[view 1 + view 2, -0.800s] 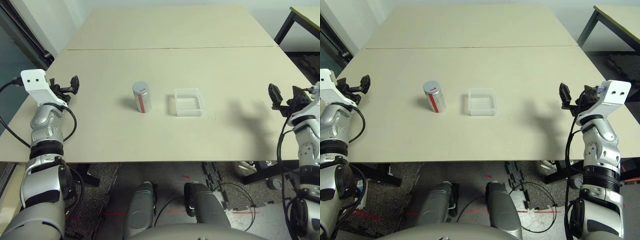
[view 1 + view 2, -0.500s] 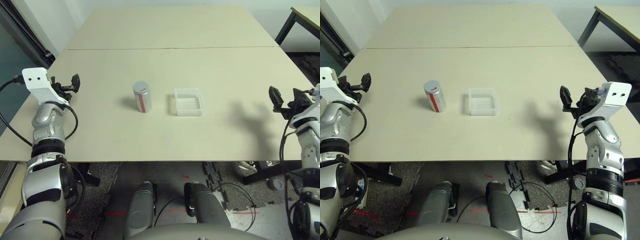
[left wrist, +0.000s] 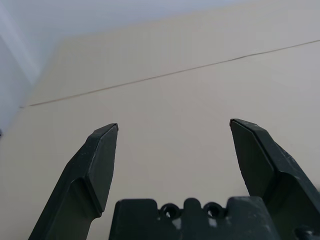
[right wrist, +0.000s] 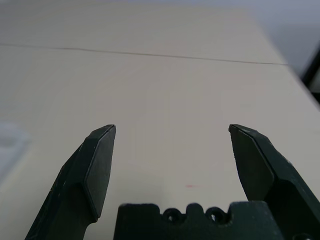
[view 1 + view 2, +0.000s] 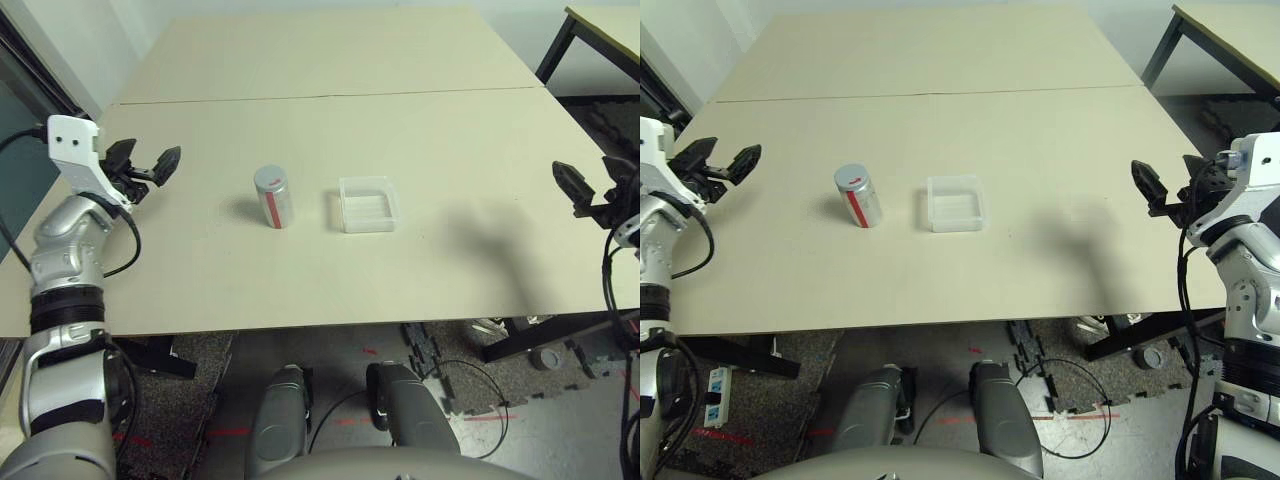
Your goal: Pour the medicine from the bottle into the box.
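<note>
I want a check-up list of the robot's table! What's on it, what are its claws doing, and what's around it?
Surface: beige table, two tops butted along a seam; bare apart from two items.
Job's things: grey bottle with a red stripe stands upright, cap on; clear box sits apart from it, on its right, looks empty.
Clutter: nothing seen.
Grippers: left gripper open, holding nothing, near the table's left edge; right gripper open, holding nothing, at the right edge. Both are far from the bottle.
Cables: black cables loop along both forearms; black cable lies on the floor under the table.
Surroundings: second table at the far right; speckled floor with red tape marks.
</note>
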